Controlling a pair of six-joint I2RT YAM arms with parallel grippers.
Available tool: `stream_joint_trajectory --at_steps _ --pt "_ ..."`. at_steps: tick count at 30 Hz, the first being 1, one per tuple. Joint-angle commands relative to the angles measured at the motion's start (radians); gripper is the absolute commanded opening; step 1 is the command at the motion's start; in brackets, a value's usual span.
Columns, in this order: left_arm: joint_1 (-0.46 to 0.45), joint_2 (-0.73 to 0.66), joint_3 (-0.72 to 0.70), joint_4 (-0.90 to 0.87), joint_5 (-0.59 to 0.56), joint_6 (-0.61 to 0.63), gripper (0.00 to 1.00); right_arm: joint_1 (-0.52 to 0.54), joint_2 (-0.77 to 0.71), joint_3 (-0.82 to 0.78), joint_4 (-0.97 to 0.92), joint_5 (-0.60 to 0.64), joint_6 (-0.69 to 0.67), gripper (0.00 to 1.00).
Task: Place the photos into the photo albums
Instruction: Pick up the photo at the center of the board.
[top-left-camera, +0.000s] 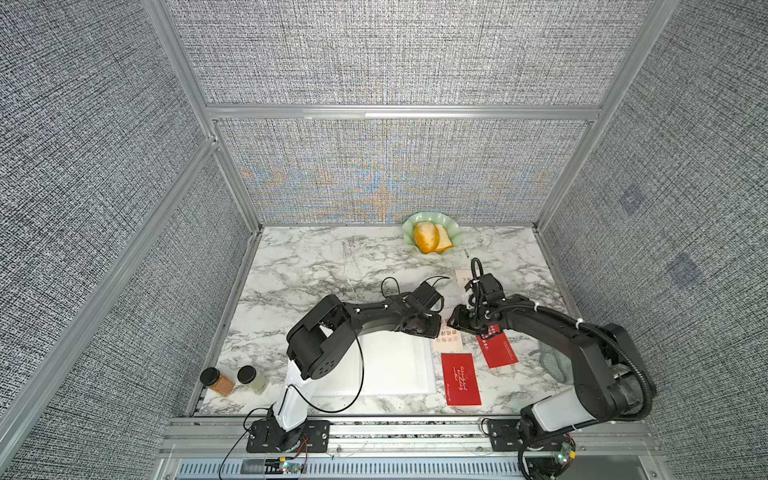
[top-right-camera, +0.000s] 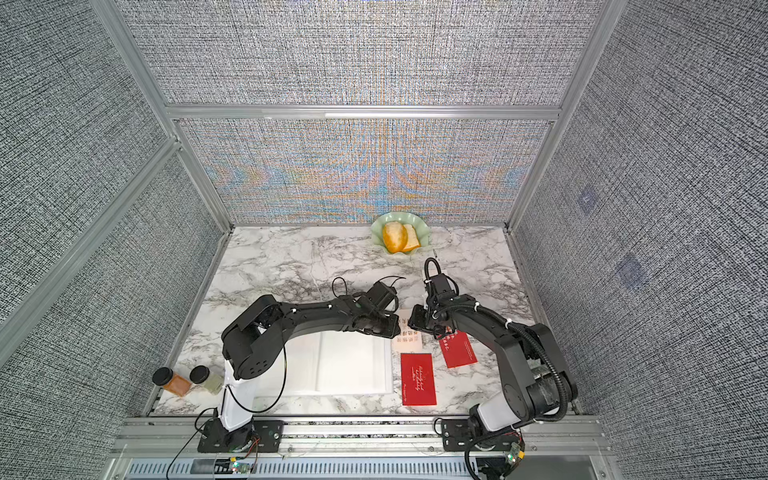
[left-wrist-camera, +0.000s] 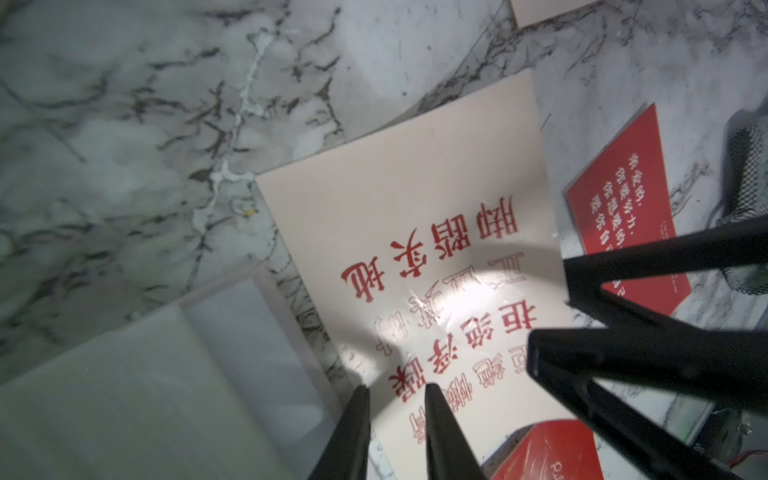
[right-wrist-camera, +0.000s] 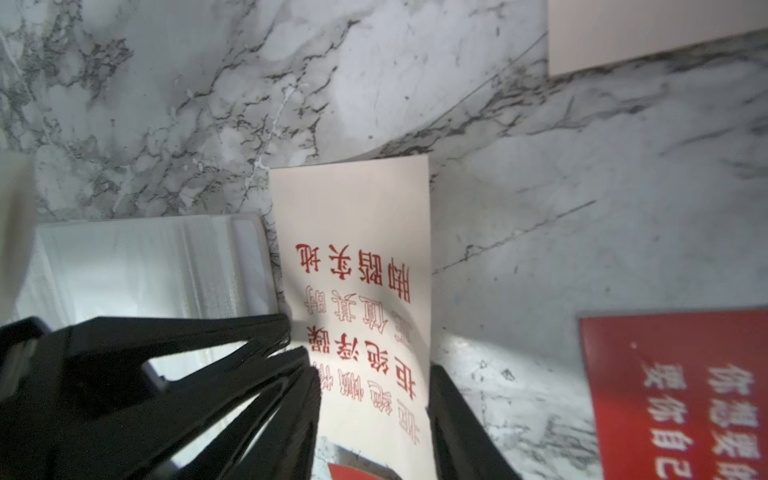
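You will find the photo album (top-left-camera: 390, 365) (top-right-camera: 353, 365) lying open on the marble table (top-left-camera: 316, 266), white pages up, beneath the left arm's forearm. Just beside its right-hand edge is the cream card (top-left-camera: 445, 337) (top-right-camera: 409, 336) with red-brown Chinese characters, between the two wrists.

Right gripper (right-wrist-camera: 376, 374): the jaws stand partly open with the cream card (right-wrist-camera: 357, 208) running lengthwise between them. A finger sits at each long edge. The near end of the card appears raised above the red card below it while the far end rests on the table. Treat this as jaws placed across the card's width, though the contact itself is hard to make out, so whether they grip it is left open.

Left gripper (left-wrist-camera: 397, 386): the jaws show a narrow gap, and nothing is clamped between them. Its fingertips are over the cream card (left-wrist-camera: 415, 208), at the edge nearest the album page (left-wrist-camera: 124, 374). The right gripper's fingers (left-wrist-camera: 623, 357) are at the opposite edge.

Other photos on the table:
- Red card with script (top-left-camera: 461, 384) (top-right-camera: 418, 384), flat, just right of the album.
- Red card with Chinese text (top-left-camera: 498, 353) (right-wrist-camera: 685, 395), partly under the right arm.
- Second cream card (top-left-camera: 463, 277) (right-wrist-camera: 656, 33), farther back.
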Motion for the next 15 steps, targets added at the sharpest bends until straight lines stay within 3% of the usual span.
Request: stream_joint_trajectory --at_steps 1,8,15 --pt "0.007 0.008 -0.004 -0.053 -0.018 0.012 0.27 0.004 -0.014 -0.004 0.014 -0.077 0.007 0.45" --pt "0.020 -0.012 -0.027 -0.039 -0.007 0.027 0.27 0.002 -0.052 -0.021 0.016 -0.098 0.003 0.42" --pt "0.027 -0.030 -0.045 -0.018 0.011 0.029 0.27 0.003 -0.067 -0.029 0.037 -0.129 0.019 0.27"
